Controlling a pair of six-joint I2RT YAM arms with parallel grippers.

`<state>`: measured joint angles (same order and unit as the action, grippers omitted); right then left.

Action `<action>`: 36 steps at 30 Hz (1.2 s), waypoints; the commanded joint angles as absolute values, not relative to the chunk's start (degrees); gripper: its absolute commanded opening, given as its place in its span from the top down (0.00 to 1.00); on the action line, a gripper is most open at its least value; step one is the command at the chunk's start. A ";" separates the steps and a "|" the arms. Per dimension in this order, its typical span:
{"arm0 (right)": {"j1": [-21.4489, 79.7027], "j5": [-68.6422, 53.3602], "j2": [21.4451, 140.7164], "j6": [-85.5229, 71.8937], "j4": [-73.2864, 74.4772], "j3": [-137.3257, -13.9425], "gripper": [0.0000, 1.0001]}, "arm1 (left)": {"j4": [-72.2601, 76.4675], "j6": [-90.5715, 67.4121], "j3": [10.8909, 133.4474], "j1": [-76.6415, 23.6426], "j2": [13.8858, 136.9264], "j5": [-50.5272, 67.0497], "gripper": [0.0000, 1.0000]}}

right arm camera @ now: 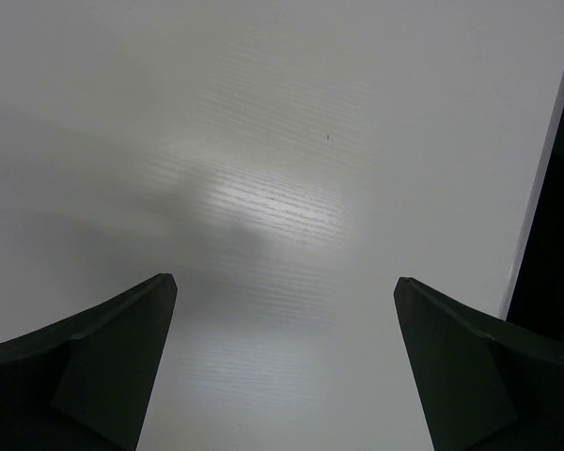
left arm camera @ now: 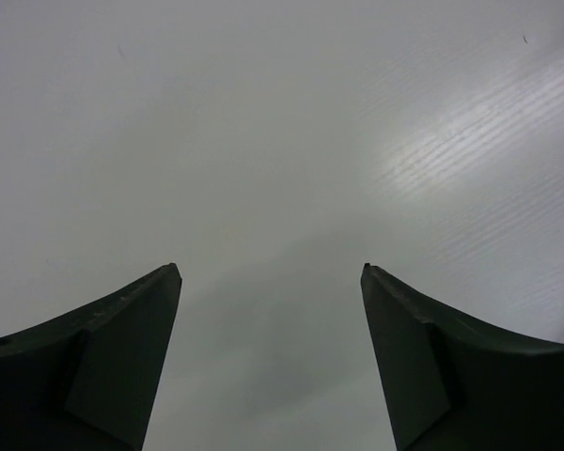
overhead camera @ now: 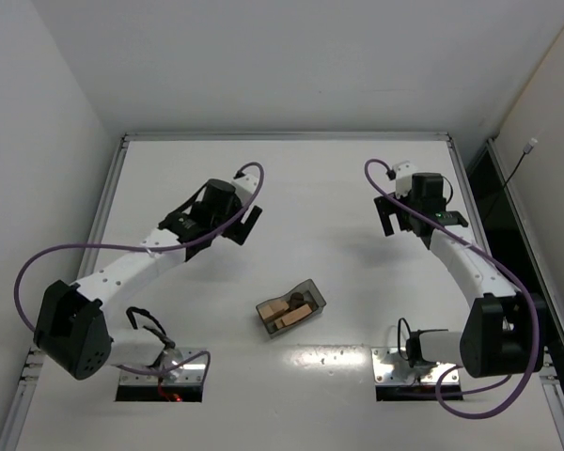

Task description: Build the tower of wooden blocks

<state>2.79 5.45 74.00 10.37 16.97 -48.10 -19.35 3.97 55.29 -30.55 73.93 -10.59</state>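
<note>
Wood blocks point(overhead camera: 288, 312) inside grey bin point(overhead camera: 313, 291)

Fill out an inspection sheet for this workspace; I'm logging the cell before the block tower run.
Surface: white table.
Job's things: wood blocks lying loose in a grey bin near the front centre; no tower standing.
Clutter: nothing seen.
Grippers: left claw and right claw both open, holding nothing, over bare table, away from the bin.
Cables: purple cables looping along both arms.
Surroundings: white walls; dark gap past the table's right edge.
</note>
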 commanded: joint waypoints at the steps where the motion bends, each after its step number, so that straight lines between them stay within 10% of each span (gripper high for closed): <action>1: 3.08 4.83 73.13 10.90 17.58 -49.48 0.00 | -23.55 4.75 55.55 -34.27 70.76 -13.54 0.28; 15: 3.08 5.36 74.79 12.04 18.63 -49.48 0.00 | -29.36 -0.79 48.52 -45.08 60.73 1.22 0.33; 36: 3.08 4.83 76.11 12.04 19.34 -47.29 0.00 | -23.74 -2.55 51.76 -59.23 78.04 5.02 0.40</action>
